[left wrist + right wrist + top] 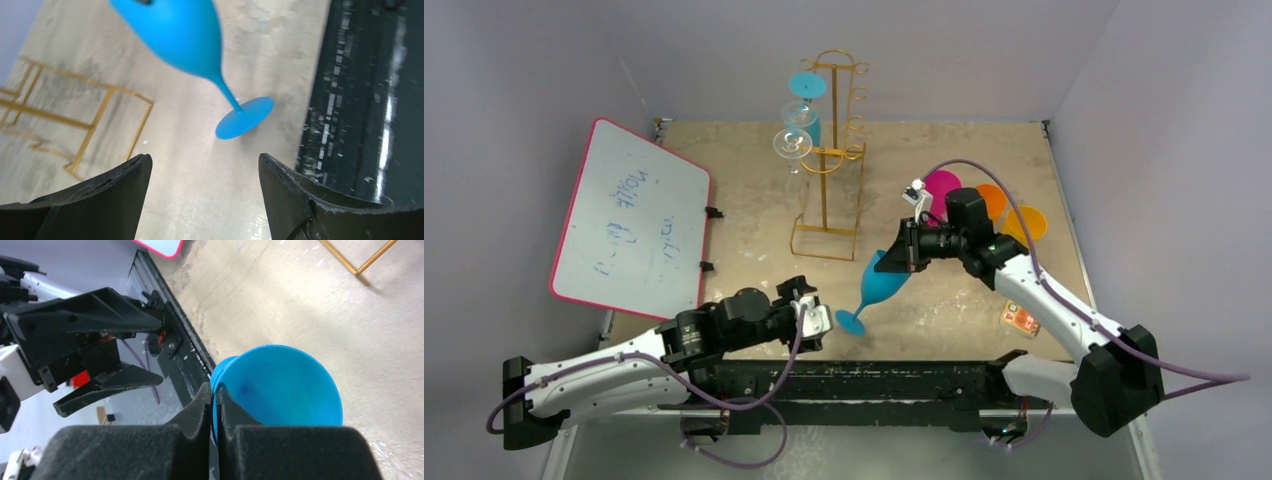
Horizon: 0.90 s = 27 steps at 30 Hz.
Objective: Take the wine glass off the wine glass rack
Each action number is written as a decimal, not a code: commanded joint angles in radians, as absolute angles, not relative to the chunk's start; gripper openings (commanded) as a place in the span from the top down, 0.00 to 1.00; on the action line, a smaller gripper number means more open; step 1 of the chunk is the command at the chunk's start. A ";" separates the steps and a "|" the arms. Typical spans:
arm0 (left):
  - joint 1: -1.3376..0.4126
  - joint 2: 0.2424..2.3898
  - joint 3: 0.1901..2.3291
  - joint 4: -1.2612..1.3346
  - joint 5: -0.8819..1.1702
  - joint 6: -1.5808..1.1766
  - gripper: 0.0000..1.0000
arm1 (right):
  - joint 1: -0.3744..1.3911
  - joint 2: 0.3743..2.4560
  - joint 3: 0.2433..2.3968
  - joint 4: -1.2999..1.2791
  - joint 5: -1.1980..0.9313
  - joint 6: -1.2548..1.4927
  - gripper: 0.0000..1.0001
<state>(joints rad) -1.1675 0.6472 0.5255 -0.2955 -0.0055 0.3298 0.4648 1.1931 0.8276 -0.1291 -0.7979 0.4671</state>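
**Inspector:** Two sets of fingers to account for. State each.

**Assessor:** The right fingers are closed on the rim of the blue wine glass, one finger inside the bowl and one outside. The left fingers stand apart with nothing between them.

**Inspector:** Where is the glass?

**Assessor:** It hangs tilted from the right fingers, with the bowl at the fingertips and the stem slanting down and away. Its foot lies just ahead of the left fingers' gap but not inside it. I cannot tell whether the foot touches the counter. The wine glass rack stands well beyond both sets of fingers. Two clear glasses and a teal glass hang on it.

**Inspector:** Which step is in hand?

**Assessor:** In my judgement the lift-off is done, as the blue glass is clear of the rack. What remains is setting it down.

**Inspector:** What does the next move require?

**Assessor:** The right arm should bring the glass upright, lower the foot flat onto the counter and only then release. A rim pinch is a narrow hold, so the glass could swing or topple if let go while tilted. The left fingers should stay clear of the foot.
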 commanded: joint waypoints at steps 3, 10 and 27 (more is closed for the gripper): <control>-1.166 0.631 0.600 -0.260 -0.381 0.154 0.21 | 0.469 1.098 0.859 -0.187 -0.568 0.441 1.00; -1.163 0.639 0.682 -0.304 -0.743 -0.127 0.19 | 0.478 0.917 0.881 -0.227 -0.255 0.440 1.00; -1.153 0.593 0.672 -0.368 -1.189 -0.300 0.16 | 0.595 1.062 1.042 -0.376 0.166 0.334 1.00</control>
